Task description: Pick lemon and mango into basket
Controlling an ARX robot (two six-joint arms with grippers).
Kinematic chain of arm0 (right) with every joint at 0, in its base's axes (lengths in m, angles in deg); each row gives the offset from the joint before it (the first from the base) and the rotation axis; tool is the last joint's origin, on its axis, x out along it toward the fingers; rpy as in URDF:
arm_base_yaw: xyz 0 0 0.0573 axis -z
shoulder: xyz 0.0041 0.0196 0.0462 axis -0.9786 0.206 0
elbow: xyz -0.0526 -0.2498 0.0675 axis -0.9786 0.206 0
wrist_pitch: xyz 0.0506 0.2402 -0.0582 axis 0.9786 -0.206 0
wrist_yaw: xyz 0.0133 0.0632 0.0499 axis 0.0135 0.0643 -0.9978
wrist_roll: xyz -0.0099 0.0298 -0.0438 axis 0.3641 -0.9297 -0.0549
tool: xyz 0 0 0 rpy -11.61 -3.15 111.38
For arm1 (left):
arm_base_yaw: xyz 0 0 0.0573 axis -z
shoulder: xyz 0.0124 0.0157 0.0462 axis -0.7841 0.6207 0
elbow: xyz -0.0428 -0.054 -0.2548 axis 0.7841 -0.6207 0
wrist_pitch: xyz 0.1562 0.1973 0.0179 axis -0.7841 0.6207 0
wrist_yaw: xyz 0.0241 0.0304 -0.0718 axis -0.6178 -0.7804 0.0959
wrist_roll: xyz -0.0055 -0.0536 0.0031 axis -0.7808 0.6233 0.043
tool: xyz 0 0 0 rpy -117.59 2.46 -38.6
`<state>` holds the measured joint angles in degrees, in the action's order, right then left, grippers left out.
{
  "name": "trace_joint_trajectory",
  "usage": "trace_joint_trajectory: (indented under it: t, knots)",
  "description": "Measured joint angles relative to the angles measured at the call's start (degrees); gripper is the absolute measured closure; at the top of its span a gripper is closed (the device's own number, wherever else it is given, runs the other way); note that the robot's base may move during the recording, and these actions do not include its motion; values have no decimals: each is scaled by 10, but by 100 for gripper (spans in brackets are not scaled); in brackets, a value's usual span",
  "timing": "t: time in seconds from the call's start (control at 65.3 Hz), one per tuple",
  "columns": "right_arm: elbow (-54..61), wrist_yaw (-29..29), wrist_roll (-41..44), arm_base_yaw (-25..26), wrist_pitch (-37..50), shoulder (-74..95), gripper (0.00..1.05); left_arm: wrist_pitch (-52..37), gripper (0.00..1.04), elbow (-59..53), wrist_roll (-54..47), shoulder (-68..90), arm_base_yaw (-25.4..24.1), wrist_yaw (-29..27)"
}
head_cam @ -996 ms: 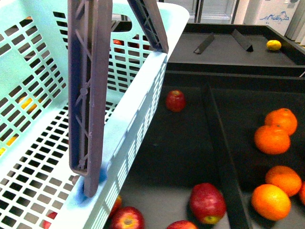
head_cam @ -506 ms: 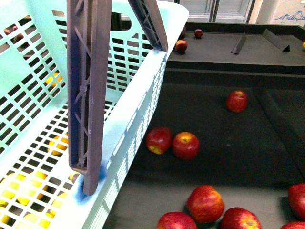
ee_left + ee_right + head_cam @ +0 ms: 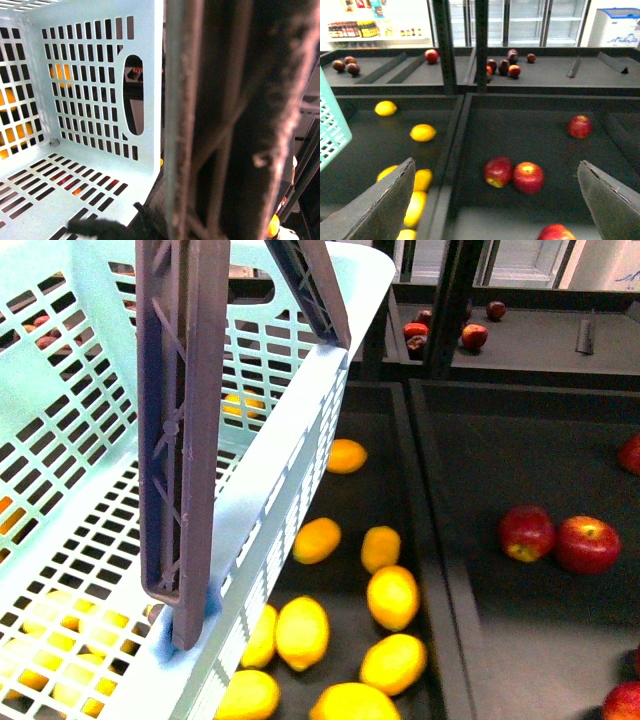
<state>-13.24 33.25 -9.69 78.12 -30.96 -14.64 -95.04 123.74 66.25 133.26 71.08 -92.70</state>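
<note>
— Teal plastic fills the left of our front view: the basket [image 3: 270,490] sits close to us, its brown handle [image 3: 180,440] raised upright. How do our arms stand?

— Our right gripper [image 3: 495,167] hovers over the black bins [image 3: 530,115], facing along them. Its fingers [image 3: 375,205] are spread wide with nothing between them. Our left wrist camera sits tight against the handle and looks into the basket, so we cannot tell how the left gripper's fingers stand.

— And the fruit we are after?

— We see a lemon [image 3: 393,597], plump and yellow, lying among other yellow fruit in the compartment just beside the basket's right wall, outside it. More yellow shows through the basket's slots. Some of the yellow pieces look longer, but we cannot tell which is the mango.

— What of the surface?

— A divider [image 3: 425,540] splits the black bins. To its right we see red apples [image 3: 527,532], two of them side by side. Behind, a raised shelf [image 3: 555,67] carries darker red fruit [image 3: 512,70].

— And the room?

— Beyond the shelf we make out glass-door coolers [image 3: 520,22], a rack of bottles [image 3: 350,29] and a white chest freezer [image 3: 615,27].
</note>
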Motion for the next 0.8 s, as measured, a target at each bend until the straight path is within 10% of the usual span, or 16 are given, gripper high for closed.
trace_joint_trajectory:
  t: [0.797]
  knots:
    - [0, -4, 0, 0, 0, 1, 9, 0, 99, 0, -2, 1, -3, -7]
